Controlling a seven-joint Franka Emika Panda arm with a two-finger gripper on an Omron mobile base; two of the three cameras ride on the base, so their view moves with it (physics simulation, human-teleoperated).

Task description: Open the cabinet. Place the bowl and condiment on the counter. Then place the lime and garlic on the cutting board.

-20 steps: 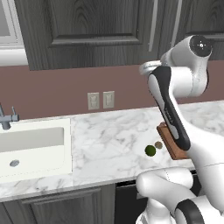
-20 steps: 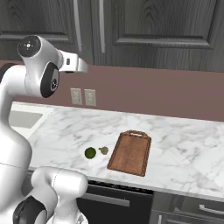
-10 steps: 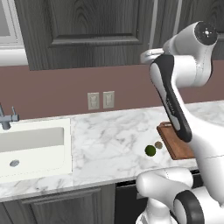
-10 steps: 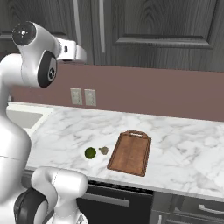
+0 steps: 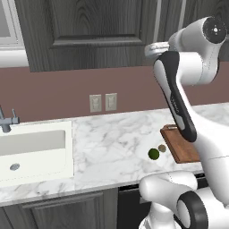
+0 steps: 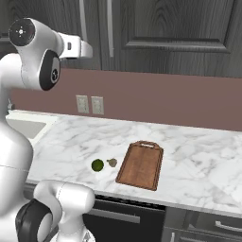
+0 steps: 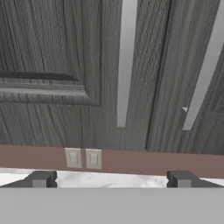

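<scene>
The cabinet (image 7: 52, 52) stands with both dark grey doors shut, and its two metal bar handles (image 7: 127, 61) hang side by side. My gripper (image 7: 111, 179) is open and empty, held high in front of the doors, just below the handles and apart from them. On the marble counter (image 6: 71, 137) the dark green lime (image 6: 97, 165) lies beside the small tan garlic (image 6: 112, 162), both just left of the bare reddish-brown cutting board (image 6: 141, 164). The bowl and the condiment are hidden.
A white sink (image 5: 31, 147) with a faucet (image 5: 6, 123) sits at the counter's left end. Two wall outlets (image 5: 103, 102) are on the mauve backsplash. My own arm (image 5: 176, 103) rises to the left of the cutting board.
The arm has lifted and the hand has risen closer to the cabinet doors. The lime, garlic and board have not moved.
</scene>
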